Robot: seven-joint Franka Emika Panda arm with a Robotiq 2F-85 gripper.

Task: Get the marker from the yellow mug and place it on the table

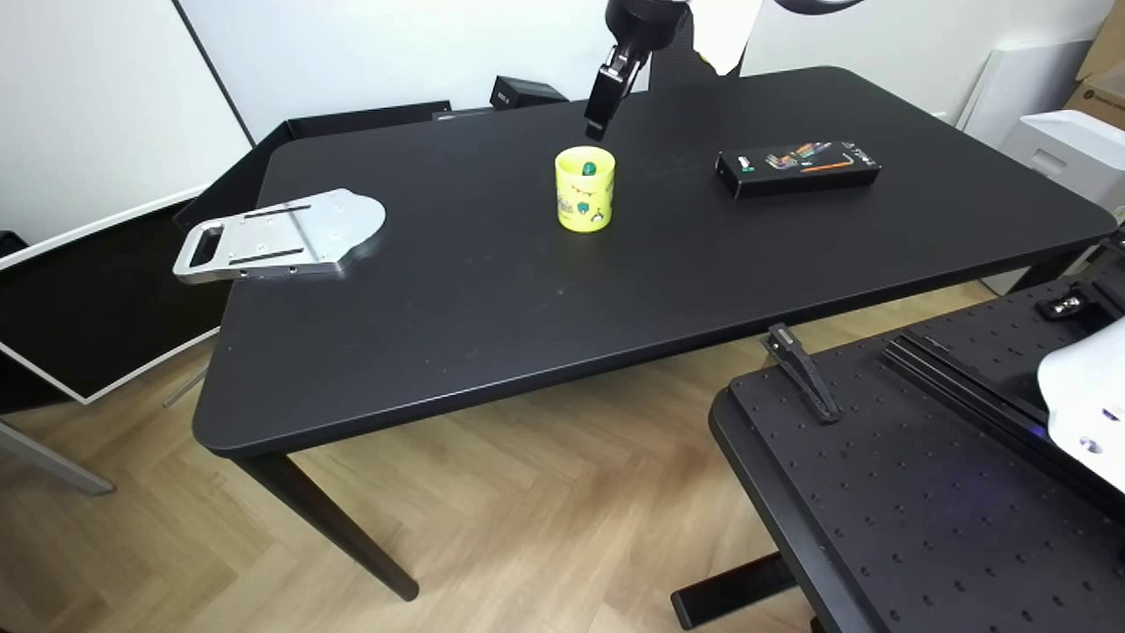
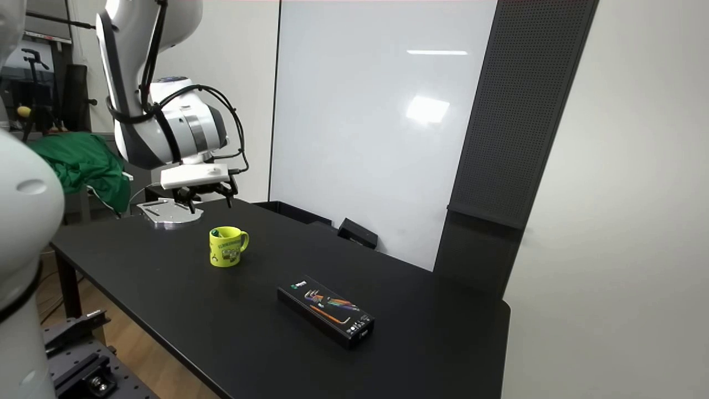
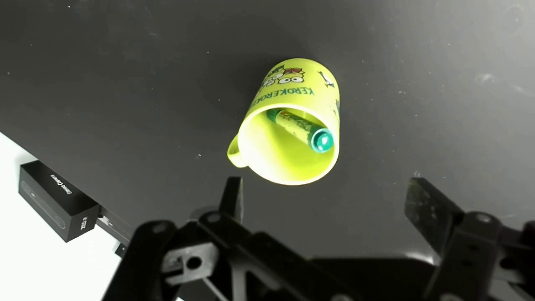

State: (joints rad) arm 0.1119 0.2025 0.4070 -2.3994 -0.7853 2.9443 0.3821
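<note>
As you scan the wrist view left to right, the yellow mug (image 3: 292, 90) stands upright; inside leans the marker (image 3: 297, 127), slanting rightward with its green end by the rim; your gripper (image 3: 328, 198), spread and holding nothing, sits back from the mouth, its closing line more along the marker than across, so a wrist turn seems warranted
</note>
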